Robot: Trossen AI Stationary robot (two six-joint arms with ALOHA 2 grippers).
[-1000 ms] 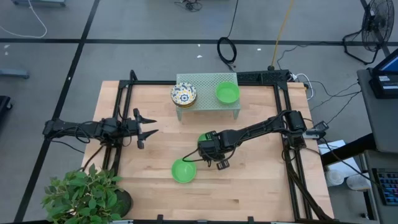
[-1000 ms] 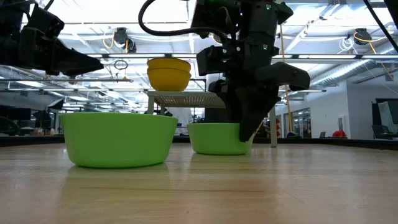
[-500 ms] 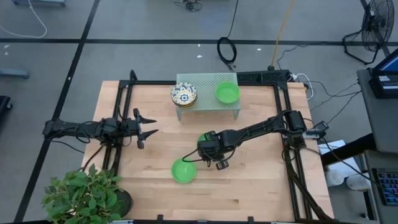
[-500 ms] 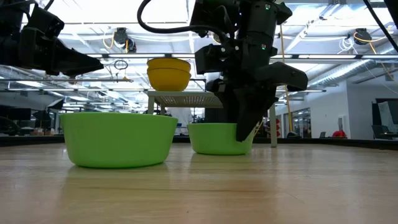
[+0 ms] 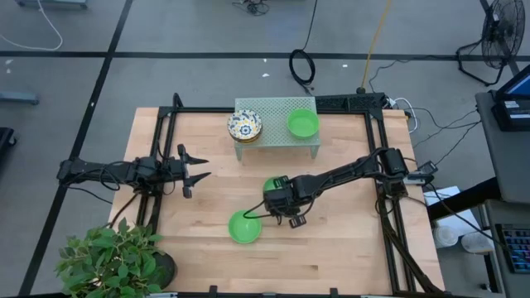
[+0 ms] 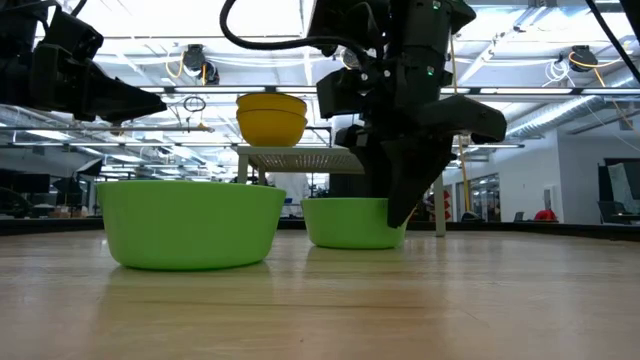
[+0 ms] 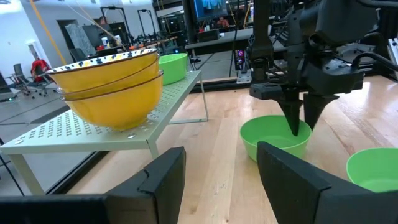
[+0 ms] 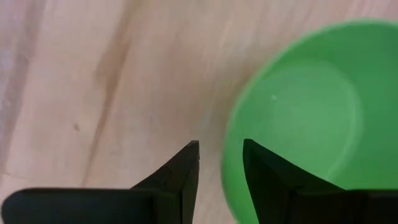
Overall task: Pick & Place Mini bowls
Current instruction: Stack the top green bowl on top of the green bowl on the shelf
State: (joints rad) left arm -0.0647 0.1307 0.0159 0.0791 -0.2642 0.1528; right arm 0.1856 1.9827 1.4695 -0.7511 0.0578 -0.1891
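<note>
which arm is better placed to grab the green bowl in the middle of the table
The right. The right gripper is directly over that green bowl, fingers straddling its rim in the right wrist view. The left gripper hangs open near the table's left edge, away from every bowl.

Right gripper: shifted slightly along the table, to the right.
Fingers: still straddling the rim of the green bowl.
</note>
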